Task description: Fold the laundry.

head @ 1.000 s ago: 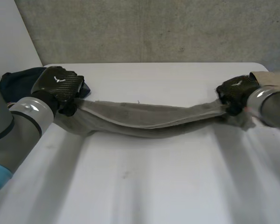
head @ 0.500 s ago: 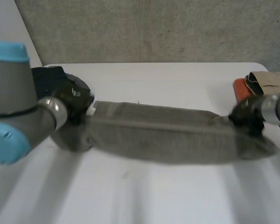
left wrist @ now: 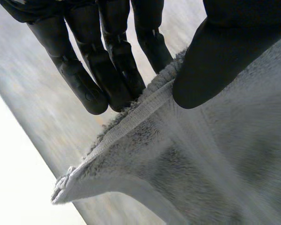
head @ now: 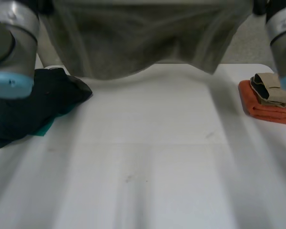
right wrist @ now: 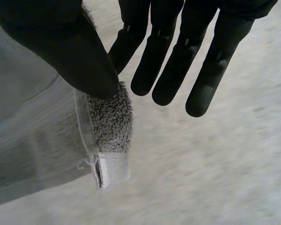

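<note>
Two-handed hold on the grey towel (head: 143, 43), well clear of the white table (head: 148, 162) and hung broadside between the left arm (head: 12, 43) and the right arm (head: 282, 33). Left hand (left wrist: 220, 51): clamped on the hemmed top edge close to one corner, with thumb pressed against straight fingers (left wrist: 107, 70) through the terry. Right hand (right wrist: 61, 47): likewise pinching the opposite corner under the thumb, with the other fingers extended past the cloth. Hangs in soft vertical folds. Judged light, limp and thick-piled, hence unlikely to slip in a pinch but sure to bunch wherever unsupported. Best taken at the corners or along the stitched hem, as here, with the span drawn taut. Lying aside on the table: a dark garment heap (head: 33, 107) by the left arm, an orange and beige folded stack (head: 269, 98) by the right.
</note>
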